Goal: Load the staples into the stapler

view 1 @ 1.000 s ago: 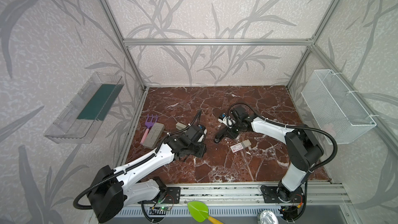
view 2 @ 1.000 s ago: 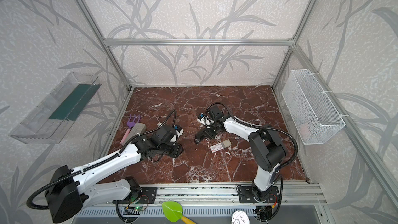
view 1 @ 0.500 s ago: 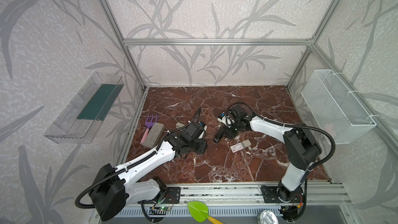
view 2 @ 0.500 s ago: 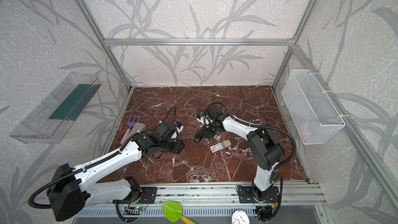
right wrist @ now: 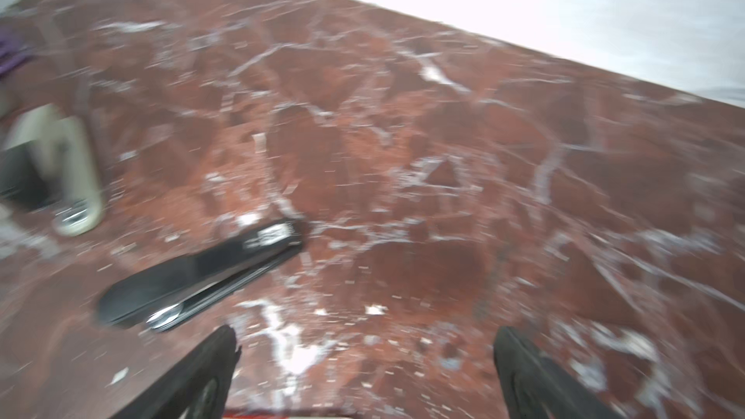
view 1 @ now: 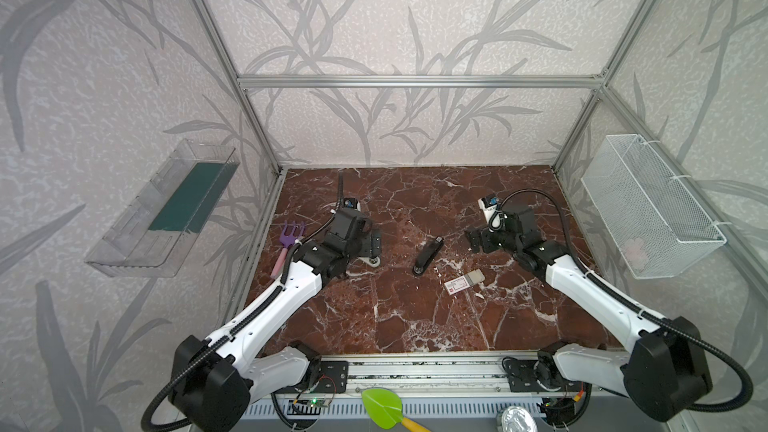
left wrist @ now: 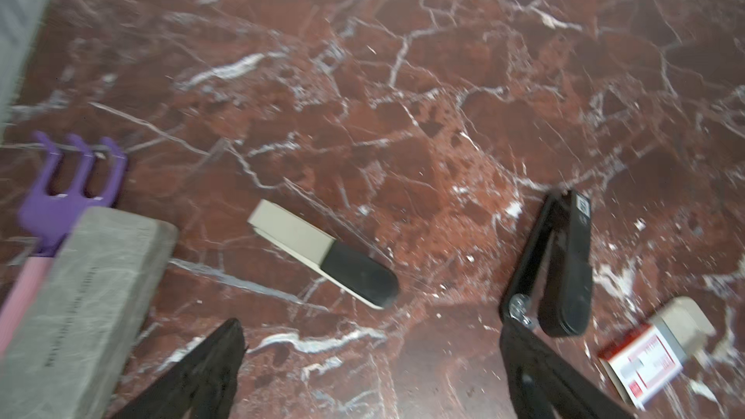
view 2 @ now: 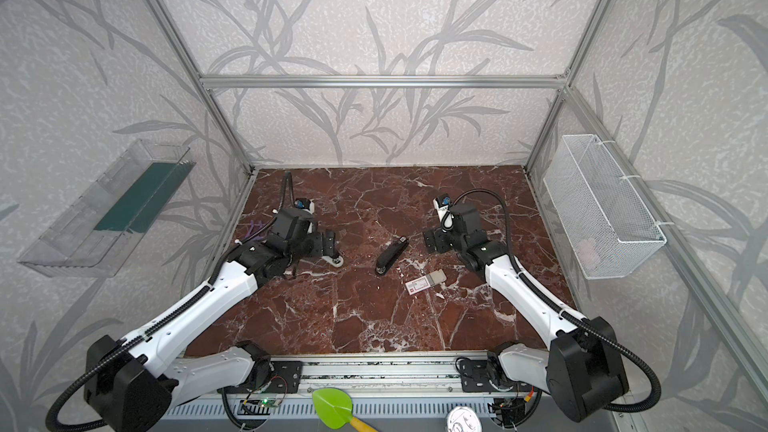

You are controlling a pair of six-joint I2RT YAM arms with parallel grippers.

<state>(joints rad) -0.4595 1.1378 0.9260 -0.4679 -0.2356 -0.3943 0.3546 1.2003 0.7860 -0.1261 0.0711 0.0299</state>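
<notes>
A black stapler [view 1: 428,255] [view 2: 391,255] lies flat mid-table, also seen in the left wrist view [left wrist: 564,268] and blurred in the right wrist view [right wrist: 201,272]. The staples [view 1: 463,282] [view 2: 424,281] [left wrist: 645,360], a white box with a red label and its grey tray partly slid out, lie just right of it. A beige-and-black stapler [left wrist: 322,253] [right wrist: 76,171] lies beside my left gripper [view 1: 374,238] [view 2: 328,241] [left wrist: 373,332], which is open and empty. My right gripper [view 1: 473,241] [view 2: 430,241] [right wrist: 367,336] stands open and empty to the right of the black stapler.
A purple rake [view 1: 291,234] [left wrist: 72,187] and a grey block [left wrist: 80,296] lie by the left wall. A white mesh basket [view 1: 648,205] hangs on the right wall and a clear tray [view 1: 166,209] on the left. A green scoop [view 1: 386,409] sits at the front rail.
Both grippers have opened wide. The right gripper has drawn back to the right, away from the black stapler, and the left gripper has pulled back toward the far left. The stapler and box stay put.
</notes>
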